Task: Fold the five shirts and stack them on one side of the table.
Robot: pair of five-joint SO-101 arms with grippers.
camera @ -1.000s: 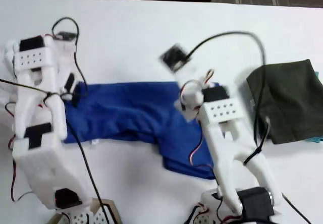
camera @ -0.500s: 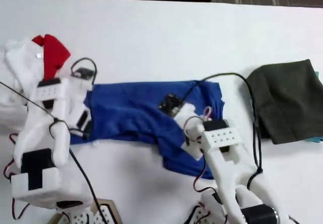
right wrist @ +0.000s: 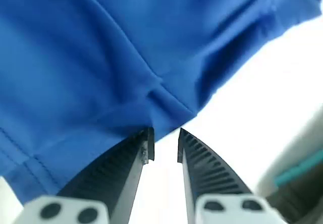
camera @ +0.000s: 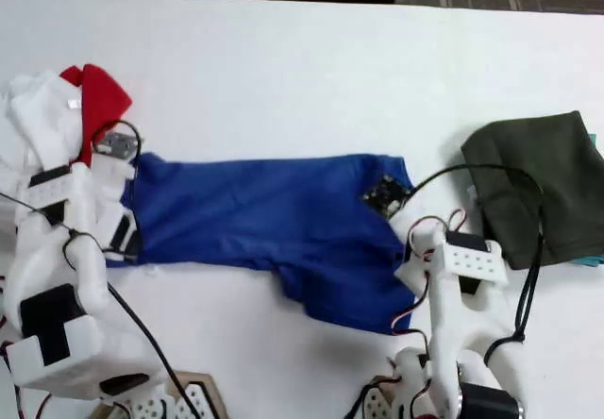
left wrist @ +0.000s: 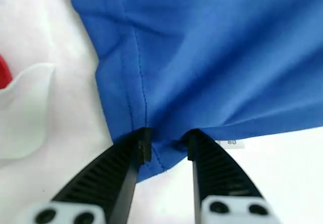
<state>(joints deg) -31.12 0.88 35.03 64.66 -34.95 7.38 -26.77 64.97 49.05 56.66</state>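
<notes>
Slippage is the danger: left tool (left wrist: 166,146) pinches only a thin edge of the blue shirt (camera: 274,211), spread mid-tabletop (camera: 283,70); a hard pull may free it.

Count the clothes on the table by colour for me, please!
Blue cloth shirt, spread out: 1
Dark green cloth shirt, folded: 1
Red cloth garment, bunched: 1
White cloth garment, bunched: 1
Teal cloth edge peeking from under the dark green one, probably a shirt: 1
Total: 5
</notes>
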